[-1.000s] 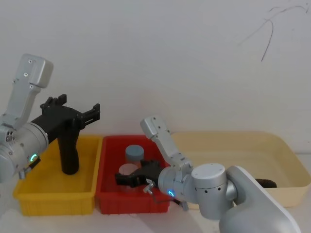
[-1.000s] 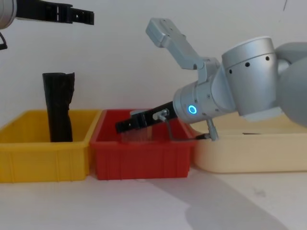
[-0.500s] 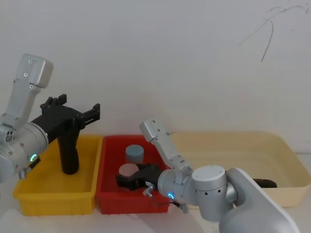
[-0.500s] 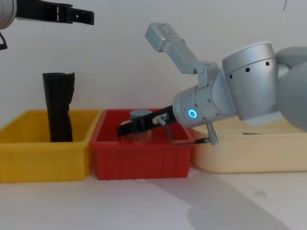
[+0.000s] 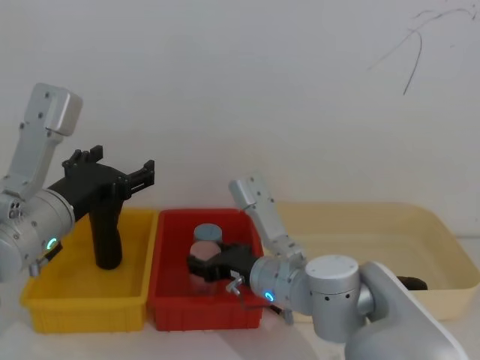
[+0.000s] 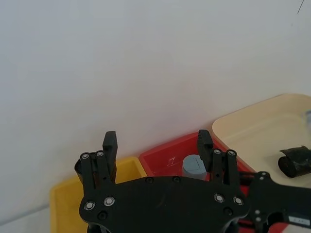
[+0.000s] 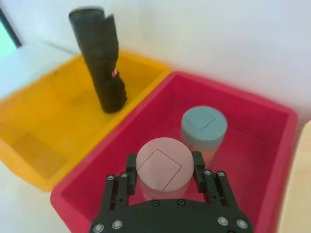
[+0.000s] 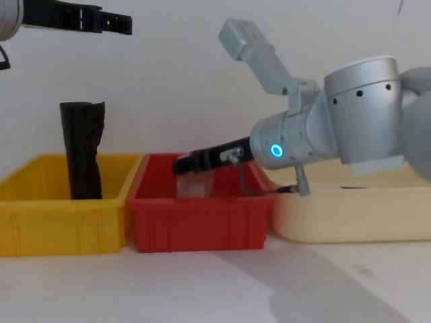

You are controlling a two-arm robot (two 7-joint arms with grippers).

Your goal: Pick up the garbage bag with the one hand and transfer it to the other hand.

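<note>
Garbage bag (image 5: 106,240): black roll standing on end in the yellow bin (image 5: 82,307), the leftmost of three containers on the tabletop (image 8: 202,282). Long axis near vertical. Lower end on the bin floor toward the back wall; upper end well above the rim. In the chest view it stands roughly twice the height of the bin wall, and a loose flap juts from one side of its top edge. Nothing grips it.

Left gripper (image 5: 124,165): on the green-lit arm, up in the air above the yellow bin, pointing toward the robot's right. In the head view its black body overlaps the top of the bag; in the chest view the fingers (image 8: 101,23) sit well above the bag, apart from it. Fingers spread wide, nothing between them; the left wrist view shows wall and part of the red bin beyond the gap.

Right gripper (image 7: 164,160): on the blue-ring arm, reaching across into the red bin (image 5: 202,315), the middle container. Its fingers sit tight against either side of a pink-topped jar (image 7: 163,167), which looks clamped. A grey-topped jar (image 7: 204,124) stands just behind it, farther back in the same bin.

Cream tray (image 5: 442,225): rightmost, beside the red bin. A short dark roll (image 5: 411,283) lies on its side near the tray's front right, well apart from both grippers.
</note>
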